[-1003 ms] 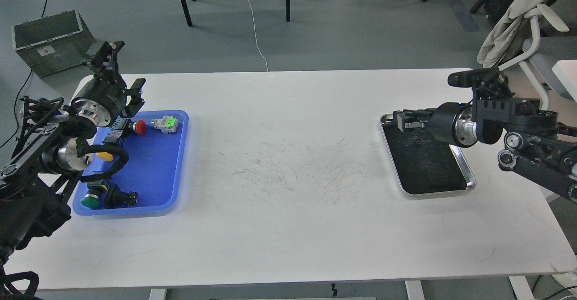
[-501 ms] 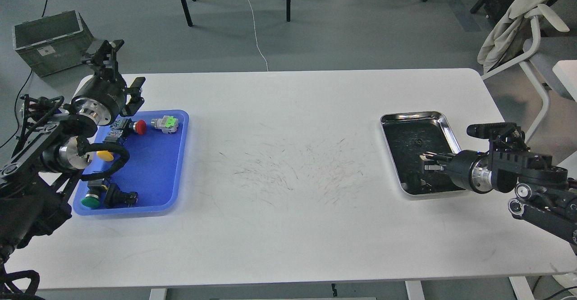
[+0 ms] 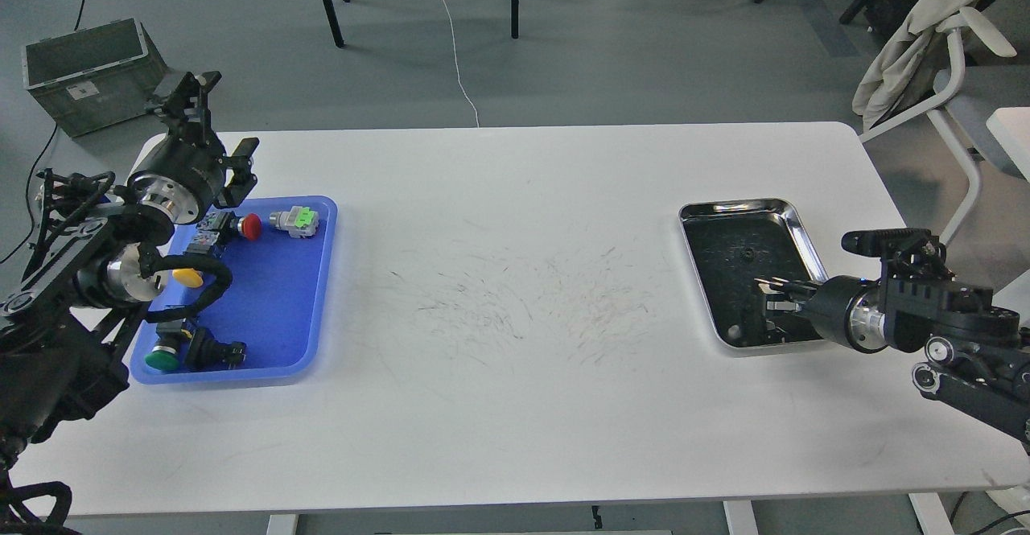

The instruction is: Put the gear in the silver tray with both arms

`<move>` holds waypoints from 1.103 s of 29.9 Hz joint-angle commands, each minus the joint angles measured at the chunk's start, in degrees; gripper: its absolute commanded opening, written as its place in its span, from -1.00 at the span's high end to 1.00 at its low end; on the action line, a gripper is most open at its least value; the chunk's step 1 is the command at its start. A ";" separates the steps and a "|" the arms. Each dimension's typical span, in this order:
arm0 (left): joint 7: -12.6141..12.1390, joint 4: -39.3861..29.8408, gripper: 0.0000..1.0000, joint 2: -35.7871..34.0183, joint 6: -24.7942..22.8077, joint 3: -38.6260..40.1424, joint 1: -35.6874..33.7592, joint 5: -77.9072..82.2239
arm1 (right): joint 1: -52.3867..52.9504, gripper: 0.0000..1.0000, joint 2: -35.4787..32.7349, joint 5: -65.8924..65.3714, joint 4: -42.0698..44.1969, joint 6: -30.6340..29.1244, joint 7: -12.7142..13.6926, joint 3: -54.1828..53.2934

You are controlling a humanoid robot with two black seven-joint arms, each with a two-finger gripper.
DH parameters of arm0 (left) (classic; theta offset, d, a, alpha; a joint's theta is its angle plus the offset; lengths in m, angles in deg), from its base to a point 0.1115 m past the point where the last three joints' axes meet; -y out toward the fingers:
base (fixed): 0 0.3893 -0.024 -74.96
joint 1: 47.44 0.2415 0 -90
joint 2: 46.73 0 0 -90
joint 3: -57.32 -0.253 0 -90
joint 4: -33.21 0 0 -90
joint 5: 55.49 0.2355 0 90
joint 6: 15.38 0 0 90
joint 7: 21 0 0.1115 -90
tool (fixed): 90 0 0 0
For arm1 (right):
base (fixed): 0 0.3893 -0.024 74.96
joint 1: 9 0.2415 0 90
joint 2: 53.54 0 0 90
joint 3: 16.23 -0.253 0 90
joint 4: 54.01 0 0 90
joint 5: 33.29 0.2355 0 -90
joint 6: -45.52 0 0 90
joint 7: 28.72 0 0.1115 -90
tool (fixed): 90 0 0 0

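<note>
Silver tray (image 3: 805,239): shiny rim, dark scuffed bottom.

Single head view, high, facing forward and down, table (image 3: 515,406) mid-distance

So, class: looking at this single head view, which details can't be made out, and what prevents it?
- Right gripper, head view: dark against the silver tray's dark bottom; open or shut unclear.
- Small pale object in the tray's near corner: too small to identify.
- Items along the blue tray's left side: partly hidden by the left arm.
</note>
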 commanded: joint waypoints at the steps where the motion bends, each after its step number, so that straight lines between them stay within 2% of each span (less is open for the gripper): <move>1: 0.00 -0.05 -0.96 -0.09 -0.01 0.00 0.00 0.00 | 0.00 -0.46 -0.63 0.44 -0.29 0.24 -0.82 -0.09; 4: 0.00 -0.05 -0.96 -0.09 -0.01 0.00 0.00 -0.09 | 0.09 -0.52 -1.69 0.61 -0.38 0.15 -1.61 -0.27; 7: 0.00 0.04 -0.96 -0.09 -0.01 0.00 0.00 0.00 | 0.44 -0.74 -1.78 1.14 -0.56 0.24 -1.61 -1.58; 11: 0.00 0.04 -0.96 -0.09 0.08 0.00 -0.09 0.00 | 0.61 -0.83 -1.69 1.84 -0.56 0.24 -1.61 -6.41; 19: 0.00 -0.14 -0.96 0.09 0.26 0.00 -0.88 -0.09 | 2.02 -0.82 0.76 16.15 0.23 0.51 -0.82 -14.40; 24: -0.18 -0.22 -0.96 -0.09 0.26 0.00 -2.46 -0.09 | 2.81 -0.82 4.89 28.63 4.79 0.77 0.58 -23.54; 29: -0.70 -0.66 -0.96 -0.44 0.26 0.00 -4.83 -0.09 | 3.69 -0.82 11.48 39.53 11.03 1.30 0.50 -34.00; 33: -0.79 -0.05 -0.96 -0.53 0.26 0.00 -6.50 -0.09 | 3.60 -0.82 14.92 48.76 12.63 1.21 0.32 -40.95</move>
